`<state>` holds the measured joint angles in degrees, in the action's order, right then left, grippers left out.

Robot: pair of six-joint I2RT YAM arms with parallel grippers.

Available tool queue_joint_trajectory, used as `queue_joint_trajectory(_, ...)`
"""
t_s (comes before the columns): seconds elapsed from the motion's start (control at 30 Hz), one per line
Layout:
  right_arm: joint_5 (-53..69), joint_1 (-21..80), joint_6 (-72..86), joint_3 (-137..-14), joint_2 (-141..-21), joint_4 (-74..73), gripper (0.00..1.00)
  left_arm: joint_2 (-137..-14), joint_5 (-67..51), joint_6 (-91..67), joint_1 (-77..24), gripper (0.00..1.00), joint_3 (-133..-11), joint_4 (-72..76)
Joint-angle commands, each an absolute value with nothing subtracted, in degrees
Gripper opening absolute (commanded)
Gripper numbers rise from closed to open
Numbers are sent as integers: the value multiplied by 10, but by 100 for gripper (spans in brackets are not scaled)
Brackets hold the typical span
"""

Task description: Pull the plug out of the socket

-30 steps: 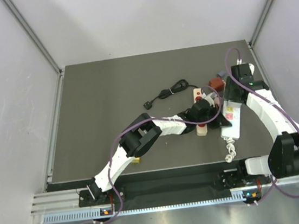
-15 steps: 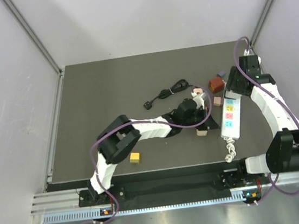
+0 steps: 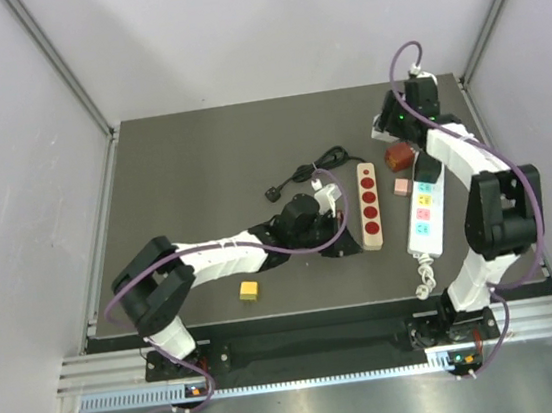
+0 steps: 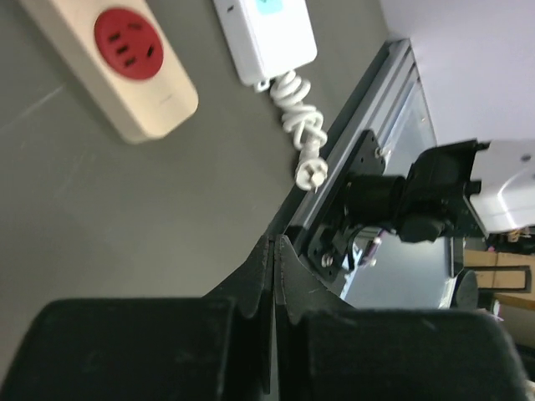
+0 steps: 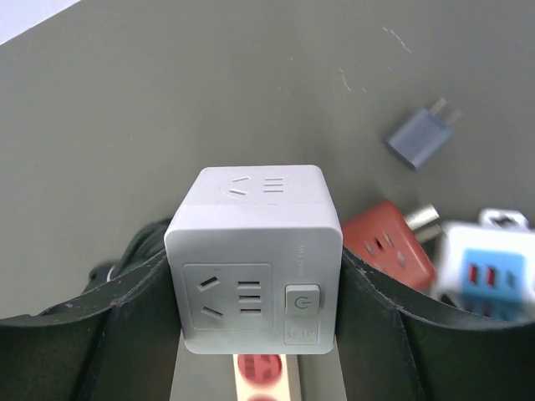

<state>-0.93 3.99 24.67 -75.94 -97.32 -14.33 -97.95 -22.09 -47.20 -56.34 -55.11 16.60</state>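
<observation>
Right wrist: right tool pinches the cube plug, apart from the socket strip at its far end; top external: left tool, pressed together, is left of the beige strip.

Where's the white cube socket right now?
Right wrist view: white cube socket clamped between the right gripper's jaws, at the table's far right, near the red block and grey adapter.

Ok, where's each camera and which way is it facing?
Top external: above and behind the robot, looking down on the table; left arm and right arm show.
Left wrist: low over the table, facing the near rail; shut fingers show.
Right wrist: looking down between its fingers, clamped on the white cube socket.
Shared: both wrists see the beige strip.
</observation>
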Motion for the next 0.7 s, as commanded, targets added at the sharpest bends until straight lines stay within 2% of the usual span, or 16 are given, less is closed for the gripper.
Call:
queue_joint_trajectory(0.0,-66,61,245,-789,-1001,-4,0,-910,-188,-426,-564,0,-530,127)
queue_joint_trajectory(0.2,-166,102,219,-770,-1077,147,0,-855,-168,-427,-563,0,-494,106)
queue_joint_trajectory(0.33,-220,118,228,-789,-1134,159,2,-836,-162,-430,-562,0,-483,98)
queue_joint_trajectory(0.43,-258,122,230,-828,-1171,115,1,-821,-153,-428,-562,0,-475,93)
queue_joint_trajectory(0.67,-293,158,174,-800,-1113,147,0,-783,-125,-417,-551,0,-465,64)
